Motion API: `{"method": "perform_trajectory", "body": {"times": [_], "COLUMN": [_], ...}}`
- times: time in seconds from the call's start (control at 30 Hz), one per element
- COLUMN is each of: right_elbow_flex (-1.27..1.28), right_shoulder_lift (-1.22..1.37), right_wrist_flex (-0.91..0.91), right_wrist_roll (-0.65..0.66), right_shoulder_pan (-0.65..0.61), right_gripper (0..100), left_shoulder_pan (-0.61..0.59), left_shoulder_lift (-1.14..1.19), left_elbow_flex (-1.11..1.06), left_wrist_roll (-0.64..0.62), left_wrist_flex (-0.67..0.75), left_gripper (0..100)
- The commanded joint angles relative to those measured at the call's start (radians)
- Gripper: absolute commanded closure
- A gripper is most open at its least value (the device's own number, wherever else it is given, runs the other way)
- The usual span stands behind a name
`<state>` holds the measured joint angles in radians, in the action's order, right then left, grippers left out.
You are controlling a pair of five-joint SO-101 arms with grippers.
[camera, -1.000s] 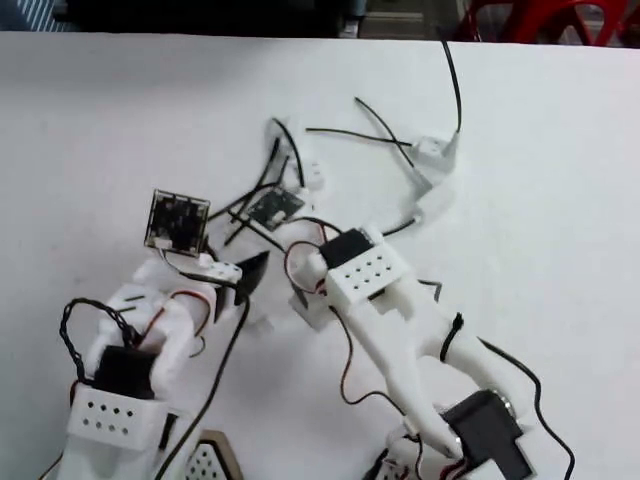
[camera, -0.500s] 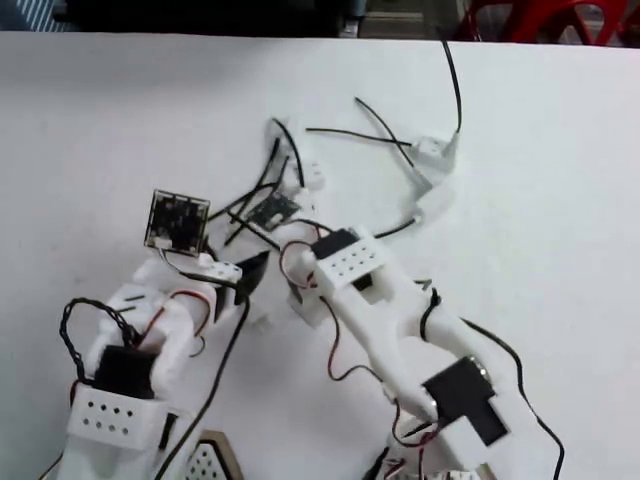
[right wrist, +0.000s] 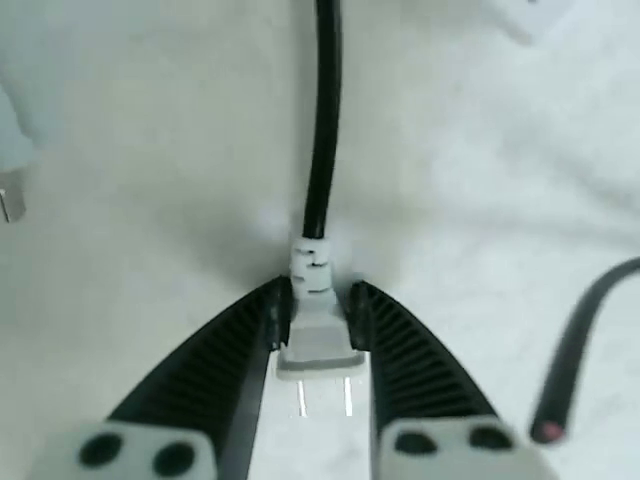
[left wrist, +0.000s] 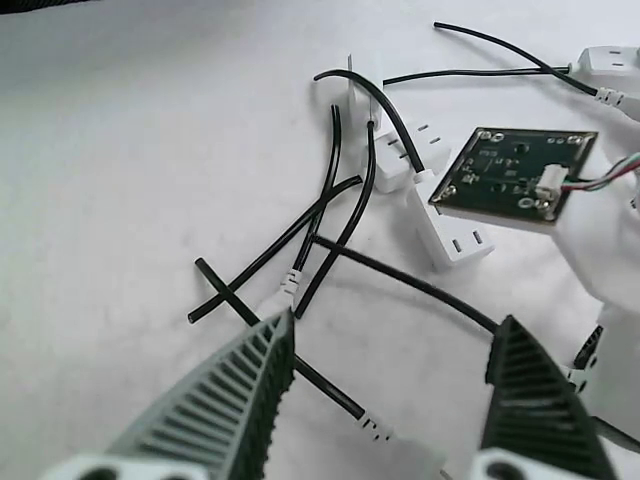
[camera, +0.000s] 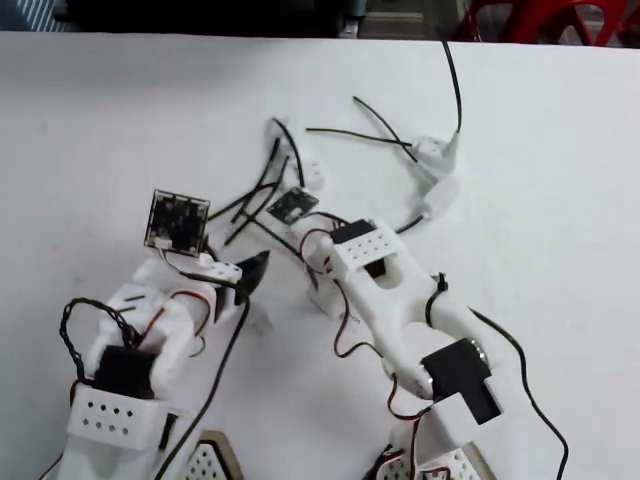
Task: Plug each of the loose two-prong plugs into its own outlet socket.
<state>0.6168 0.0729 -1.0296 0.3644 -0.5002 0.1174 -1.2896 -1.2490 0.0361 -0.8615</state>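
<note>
Right hand (right wrist: 318, 297), clamped on a plug (right wrist: 318, 345), has edged across the bench (camera: 100, 120); left hand (left wrist: 395, 330) wide, unmoved; insertion judged outstanding.

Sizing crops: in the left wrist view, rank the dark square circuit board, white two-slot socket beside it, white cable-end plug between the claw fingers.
Largest first:
Dark square circuit board
white two-slot socket
white cable-end plug, smallest despite being nearest

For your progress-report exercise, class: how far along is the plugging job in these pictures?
Done: nothing visibly plugged; a socket and a second socket show empty slots. In hand: the right claw is shut on one plug. Left: seating it, then another loose plug near the open left claw.
</note>
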Motion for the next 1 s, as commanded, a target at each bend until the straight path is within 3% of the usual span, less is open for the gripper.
{"method": "perform_trajectory", "body": {"times": [0.0, 0.27, 0.47, 0.67, 0.97], "right_elbow_flex": [0.005, 0.005, 0.014, 0.014, 0.003], "right_shoulder_lift": [-0.001, -0.116, -0.254, -0.189, 0.079], "right_wrist_flex": [-0.001, -0.084, -0.197, -0.186, -0.002], "right_wrist_roll": [0.011, 0.003, 0.003, 0.002, 0.021], "right_shoulder_pan": [0.004, -0.004, -0.082, -0.102, 0.068], "right_gripper": [98.1, 87.0, 90.0, 89.9, 89.9], "left_shoulder_pan": [-0.008, -0.007, -0.007, -0.007, -0.007], "left_shoulder_lift": [-0.015, -0.015, -0.015, -0.015, -0.015], "left_elbow_flex": [0.011, 0.011, 0.011, 0.011, 0.009], "left_wrist_roll": [-0.006, -0.006, -0.006, -0.006, -0.006], "left_wrist_flex": [0.02, 0.02, 0.02, 0.02, 0.02], "left_gripper": [69, 69, 69, 69, 69]}}
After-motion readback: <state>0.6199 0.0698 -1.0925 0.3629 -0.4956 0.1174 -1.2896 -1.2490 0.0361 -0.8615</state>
